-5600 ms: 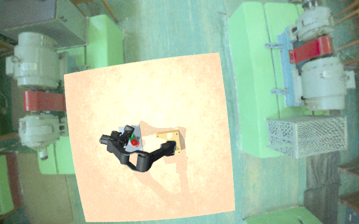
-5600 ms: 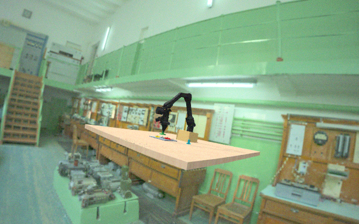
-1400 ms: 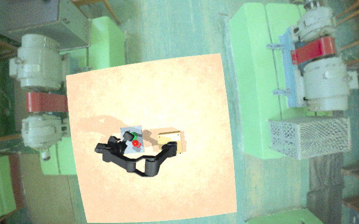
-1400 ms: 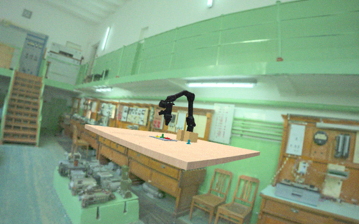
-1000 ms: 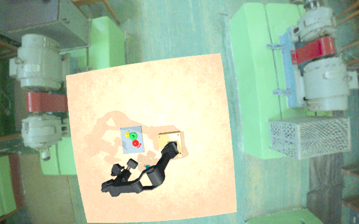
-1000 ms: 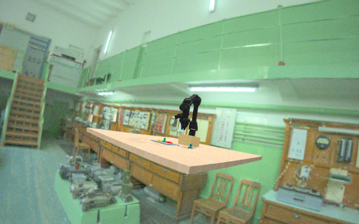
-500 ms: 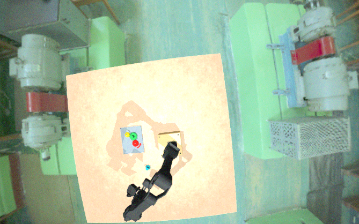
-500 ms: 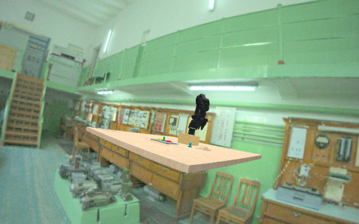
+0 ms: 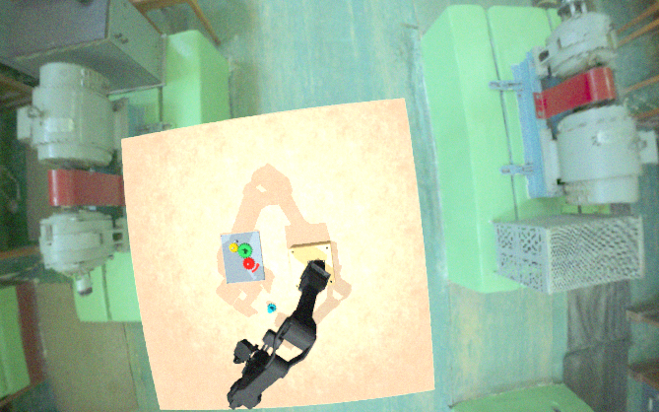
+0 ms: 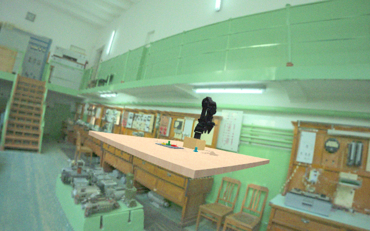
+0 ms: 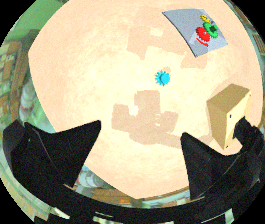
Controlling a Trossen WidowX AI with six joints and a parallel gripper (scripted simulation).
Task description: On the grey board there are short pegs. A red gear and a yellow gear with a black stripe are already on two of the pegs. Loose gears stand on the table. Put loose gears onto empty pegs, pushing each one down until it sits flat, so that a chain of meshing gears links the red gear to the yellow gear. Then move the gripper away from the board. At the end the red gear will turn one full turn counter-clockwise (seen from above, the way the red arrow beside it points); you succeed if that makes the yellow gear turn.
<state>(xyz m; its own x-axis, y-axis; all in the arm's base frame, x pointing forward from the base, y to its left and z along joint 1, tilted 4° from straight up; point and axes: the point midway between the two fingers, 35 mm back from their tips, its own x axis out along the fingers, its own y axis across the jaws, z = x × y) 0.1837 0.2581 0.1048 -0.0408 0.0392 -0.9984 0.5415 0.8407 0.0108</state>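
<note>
Pale, mottled tan covers the square table top [image 9: 362,169] [image 10: 151,152] [image 11: 108,65], set in a workshop with green walls, wooden chairs [image 10: 216,205] and a flight of stairs [image 10: 24,114]. On it lies the grey board [image 9: 234,271] [image 11: 185,37], and there the green gear [image 9: 244,249] [image 10: 168,143] [image 11: 211,29] sits between the yellow gear [image 9: 232,245] [image 11: 205,18] and the red gear [image 9: 248,261] [image 10: 173,145] [image 11: 202,34], close against both; whether the teeth truly mesh is too small to tell. A curved red arrow [image 9: 255,267] [image 11: 202,43] runs beside the red one. Off the board, a small cyan gear [image 9: 271,308] [image 10: 195,149] [image 11: 163,78] stands on the table, its knob upward.

The claw [image 11: 143,131] is spread nearly as wide as it goes, with nothing in its grasp. It is well apart from the board and its three gears, which appear beyond the fingertips at the upper right of the wrist view. The cyan gear also lies beyond the tips, nearer than the board. The black arm [image 9: 298,332] [image 10: 207,111] rises from a tan block [image 9: 296,253] [image 10: 190,143] [image 11: 226,107], beside the board but apart from it.
</note>
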